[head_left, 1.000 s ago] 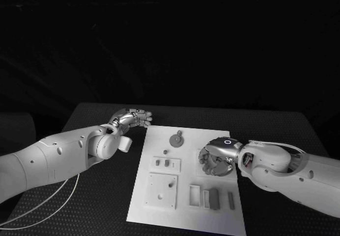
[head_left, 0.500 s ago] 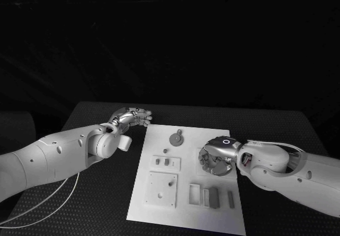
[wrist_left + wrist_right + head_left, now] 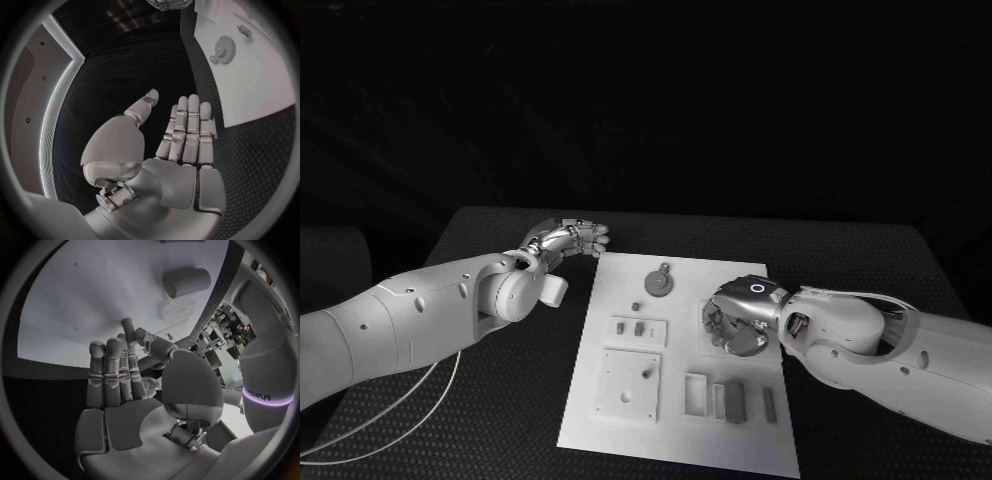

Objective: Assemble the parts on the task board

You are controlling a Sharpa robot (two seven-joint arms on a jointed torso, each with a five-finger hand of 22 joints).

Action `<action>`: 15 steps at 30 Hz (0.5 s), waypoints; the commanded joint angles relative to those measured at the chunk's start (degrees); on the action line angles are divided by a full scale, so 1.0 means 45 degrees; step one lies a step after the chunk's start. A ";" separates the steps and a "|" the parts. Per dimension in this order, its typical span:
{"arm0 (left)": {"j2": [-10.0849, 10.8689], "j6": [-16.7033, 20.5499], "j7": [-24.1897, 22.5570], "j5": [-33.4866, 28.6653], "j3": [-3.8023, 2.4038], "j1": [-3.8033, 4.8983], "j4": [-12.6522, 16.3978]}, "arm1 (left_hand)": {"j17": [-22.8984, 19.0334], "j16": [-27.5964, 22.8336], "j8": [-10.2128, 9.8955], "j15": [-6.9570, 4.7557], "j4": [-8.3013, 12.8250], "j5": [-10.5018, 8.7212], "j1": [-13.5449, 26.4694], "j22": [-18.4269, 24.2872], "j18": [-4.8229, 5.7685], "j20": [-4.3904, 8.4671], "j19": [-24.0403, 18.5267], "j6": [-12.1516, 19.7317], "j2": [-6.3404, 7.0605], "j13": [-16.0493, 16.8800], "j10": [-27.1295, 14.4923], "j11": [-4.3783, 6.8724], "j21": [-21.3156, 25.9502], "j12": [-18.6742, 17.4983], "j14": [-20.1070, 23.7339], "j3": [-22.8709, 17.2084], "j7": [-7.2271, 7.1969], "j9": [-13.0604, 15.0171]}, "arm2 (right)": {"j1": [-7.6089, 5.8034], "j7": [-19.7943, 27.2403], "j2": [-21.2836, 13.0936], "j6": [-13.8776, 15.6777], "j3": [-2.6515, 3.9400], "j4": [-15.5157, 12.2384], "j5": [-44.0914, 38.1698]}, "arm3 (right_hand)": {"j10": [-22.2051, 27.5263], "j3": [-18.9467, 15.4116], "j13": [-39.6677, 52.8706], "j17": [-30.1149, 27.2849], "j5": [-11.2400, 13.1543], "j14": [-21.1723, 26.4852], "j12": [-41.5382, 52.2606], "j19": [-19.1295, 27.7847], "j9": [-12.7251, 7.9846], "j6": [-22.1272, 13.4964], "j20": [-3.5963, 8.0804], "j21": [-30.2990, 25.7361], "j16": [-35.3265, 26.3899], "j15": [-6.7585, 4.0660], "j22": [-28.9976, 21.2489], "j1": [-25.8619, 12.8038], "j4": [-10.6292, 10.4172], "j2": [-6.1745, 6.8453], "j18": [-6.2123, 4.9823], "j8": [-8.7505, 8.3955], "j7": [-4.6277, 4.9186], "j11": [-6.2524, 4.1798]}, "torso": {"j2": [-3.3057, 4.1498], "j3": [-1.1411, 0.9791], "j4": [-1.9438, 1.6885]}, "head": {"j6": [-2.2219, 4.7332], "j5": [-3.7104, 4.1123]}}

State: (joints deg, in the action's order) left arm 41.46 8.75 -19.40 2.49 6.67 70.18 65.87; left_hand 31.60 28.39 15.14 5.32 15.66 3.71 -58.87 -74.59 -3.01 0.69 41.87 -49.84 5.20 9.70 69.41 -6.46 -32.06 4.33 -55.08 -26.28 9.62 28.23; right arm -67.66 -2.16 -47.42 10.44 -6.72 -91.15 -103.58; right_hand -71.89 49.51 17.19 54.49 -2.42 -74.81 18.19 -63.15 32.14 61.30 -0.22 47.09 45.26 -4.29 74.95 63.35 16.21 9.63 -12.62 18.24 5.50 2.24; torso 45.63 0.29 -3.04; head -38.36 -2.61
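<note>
Hovering off the board's (image 3: 678, 435) far-left corner, the left hand (image 3: 568, 240) holds nothing, fingers straight and together. One gear (image 3: 658, 285), two block plates (image 3: 630, 385), two open trays, a thick cylinder and a thin bar sit on the board. The right hand (image 3: 737, 325) hangs over its right edge, fingers curled, pinching a small peg.

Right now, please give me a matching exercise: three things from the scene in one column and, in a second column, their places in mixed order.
Things:
1. left robot hand
2. right robot hand
3. round part

Places:
A. lying on the far end of the task board
B. over the task board's right edge
C. over the black table, beside the task board's far left corner

Pairs: 1-C; 2-B; 3-A
</note>
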 commanded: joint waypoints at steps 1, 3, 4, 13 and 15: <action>-0.0027 -0.0188 -0.0089 -0.0072 -0.0009 0.0001 0.0015 | 0.0019 -0.0050 0.0051 0.0004 -0.0086 0.0006 0.0142 -0.0020 -0.0121 -0.0061 -0.0016 0.0041 -0.0005 -0.0017 -0.0018 -0.0059 0.0085 -0.0069 0.0045 0.0006 0.0080 -0.0014 | 0.0018 -0.0054 -0.0005 0.0190 -0.0003 -0.0086 -0.0215 | -0.0286 -0.0061 0.0273 0.0024 -0.0078 -0.0026 0.0080 -0.0120 0.0062 0.0082 0.0003 0.0125 0.0077 -0.0093 0.0233 -0.0006 0.0030 -0.0428 -0.0528 0.0065 -0.0016 -0.0172 | 0.0002 -0.0001 -0.0001 | 0.0005 -0.0006; -0.0028 -0.0197 -0.0086 -0.0075 -0.0009 -0.0002 0.0011 | 0.0022 -0.0052 0.0051 0.0004 -0.0090 0.0007 0.0146 -0.0021 -0.0121 -0.0062 -0.0016 0.0042 -0.0009 -0.0017 -0.0018 -0.0059 0.0086 -0.0069 0.0045 0.0006 0.0081 -0.0015 | 0.0018 -0.0037 -0.0038 0.0261 -0.0001 -0.0126 -0.0146 | -0.0258 -0.0242 0.0310 0.0035 -0.0078 -0.0012 0.0112 -0.0088 0.0094 0.0064 0.0029 0.0156 0.0089 -0.0096 0.0233 -0.0024 0.0083 -0.0612 -0.0528 0.0076 -0.0019 -0.0174 | 0.0002 -0.0001 -0.0001 | 0.0005 -0.0006; -0.0027 -0.0208 -0.0086 -0.0087 -0.0009 -0.0002 0.0011 | 0.0023 -0.0053 0.0051 0.0004 -0.0090 0.0007 0.0147 -0.0022 -0.0121 -0.0062 -0.0016 0.0043 -0.0009 -0.0017 -0.0018 -0.0059 0.0087 -0.0069 0.0045 0.0006 0.0081 -0.0015 | 0.0018 -0.0021 -0.0063 0.0289 0.0000 -0.0153 -0.0140 | -0.0257 -0.0261 0.0317 0.0037 -0.0079 -0.0012 0.0118 -0.0082 0.0100 0.0064 0.0033 0.0160 0.0092 -0.0098 0.0232 -0.0015 0.0089 -0.0627 -0.0528 0.0080 -0.0021 -0.0175 | 0.0000 -0.0003 -0.0001 | 0.0001 -0.0009; -0.0050 -0.0193 -0.0075 -0.0091 -0.0009 -0.0008 -0.0018 | 0.0036 -0.0058 0.0052 0.0002 -0.0098 0.0009 0.0155 -0.0027 -0.0124 -0.0061 -0.0012 0.0049 -0.0019 -0.0019 -0.0017 -0.0058 0.0091 -0.0067 0.0036 0.0005 0.0082 -0.0019 | 0.0002 0.0112 -0.0338 0.0331 0.0117 -0.0517 0.0300 | -0.0274 -0.0344 0.0357 0.0070 -0.0079 -0.0005 0.0166 -0.0038 0.0140 0.0091 0.0048 0.0203 0.0128 -0.0113 0.0244 0.0061 0.0100 -0.0608 -0.0528 0.0112 -0.0040 -0.0193 | -0.0004 -0.0009 0.0006 | 0.0044 0.0094; -0.0054 -0.0197 -0.0076 -0.0091 -0.0009 -0.0008 -0.0032 | 0.0040 -0.0060 0.0053 0.0001 -0.0099 0.0011 0.0155 -0.0028 -0.0125 -0.0060 -0.0012 0.0050 -0.0024 -0.0020 -0.0017 -0.0058 0.0092 -0.0066 0.0034 0.0003 0.0083 -0.0020 | -0.0040 0.0210 -0.0427 0.0271 0.0222 -0.0633 0.0526 | -0.0281 -0.0350 0.0369 0.0081 -0.0078 -0.0003 0.0179 -0.0026 0.0151 0.0102 0.0049 0.0216 0.0140 -0.0118 0.0245 0.0079 0.0096 -0.0568 -0.0528 0.0120 -0.0045 -0.0199 | 0.0001 -0.0008 -0.0002 | 0.0051 0.0081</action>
State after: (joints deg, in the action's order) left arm 41.35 8.70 -19.38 2.44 6.67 70.14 65.72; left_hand 31.71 28.39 15.14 5.31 15.66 3.71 -58.87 -74.66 -3.05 0.69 41.87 -49.84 5.20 9.70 69.41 -6.46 -31.84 4.33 -55.08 -26.28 9.62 28.24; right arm -67.75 -2.30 -49.25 11.73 -5.84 -93.56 -102.77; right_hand -71.91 48.29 18.08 54.81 -2.38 -74.79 18.63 -63.25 32.71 61.47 -0.30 47.79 45.69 -4.32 74.96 62.13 16.76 8.41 -12.57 18.52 5.33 2.24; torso 45.62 0.27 -3.01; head -38.18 -2.32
